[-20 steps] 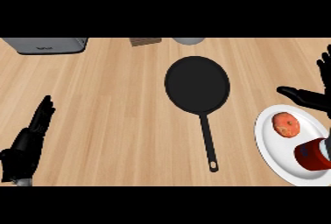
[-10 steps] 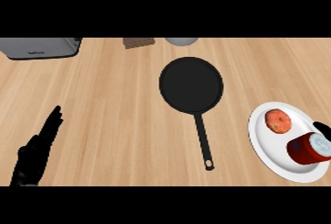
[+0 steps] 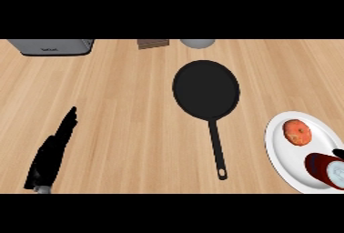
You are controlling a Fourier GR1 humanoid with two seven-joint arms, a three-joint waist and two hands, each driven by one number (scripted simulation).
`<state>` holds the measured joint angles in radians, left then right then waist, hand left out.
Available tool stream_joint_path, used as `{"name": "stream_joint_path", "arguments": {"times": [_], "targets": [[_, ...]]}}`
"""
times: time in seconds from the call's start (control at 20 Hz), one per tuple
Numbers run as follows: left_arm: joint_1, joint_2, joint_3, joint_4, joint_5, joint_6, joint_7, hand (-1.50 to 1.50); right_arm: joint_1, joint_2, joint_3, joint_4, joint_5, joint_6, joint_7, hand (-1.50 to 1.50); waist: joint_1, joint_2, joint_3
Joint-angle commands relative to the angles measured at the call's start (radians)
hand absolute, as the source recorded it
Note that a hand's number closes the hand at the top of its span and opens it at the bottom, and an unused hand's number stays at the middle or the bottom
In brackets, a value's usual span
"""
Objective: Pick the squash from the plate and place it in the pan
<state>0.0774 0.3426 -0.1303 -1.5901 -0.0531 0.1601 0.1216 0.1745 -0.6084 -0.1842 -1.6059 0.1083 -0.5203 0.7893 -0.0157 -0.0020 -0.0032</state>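
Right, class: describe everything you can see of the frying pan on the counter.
The pan is black all over, matt like dark metal, with a round shallow bowl holding nothing and a long thin handle ending in a small hanging loop. It lies flat on the wooden counter, handle pointing toward the robot, left of the white plate and apart from it. Nothing else touches it.

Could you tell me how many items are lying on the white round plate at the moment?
2: an orange-red round squash on the white round plate's upper part, and a dark red cylindrical object at its lower right, partly cut off by the view's edge.
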Motion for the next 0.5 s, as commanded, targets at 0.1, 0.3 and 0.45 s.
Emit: {"name": "stream_joint_path", "arguments": {"times": [0.1, 0.3, 0.45], "targets": [[-0.005, -0.008, 0.0, -0.014, -0.011, -0.015, 0.028, 0.0, -0.078, -0.12, -0.022, -0.051, -0.116, 0.239, 0.153, -1.5, 0.017, 0.001, 0.003], [0.036, -0.003, -0.001, -0.076, -0.025, -0.024, 0.056, 0.0, -0.163, -0.149, 0.001, -0.04, -0.111, 0.304, 0.283, -1.5, 0.022, 0.001, 0.003], [0.021, -0.006, 0.014, -0.09, 0.003, -0.054, 0.065, 0.0, -0.312, -0.122, 0.044, 0.1, -0.091, 0.305, 0.333, -1.5, 0.034, 0.003, 0.003]]}}
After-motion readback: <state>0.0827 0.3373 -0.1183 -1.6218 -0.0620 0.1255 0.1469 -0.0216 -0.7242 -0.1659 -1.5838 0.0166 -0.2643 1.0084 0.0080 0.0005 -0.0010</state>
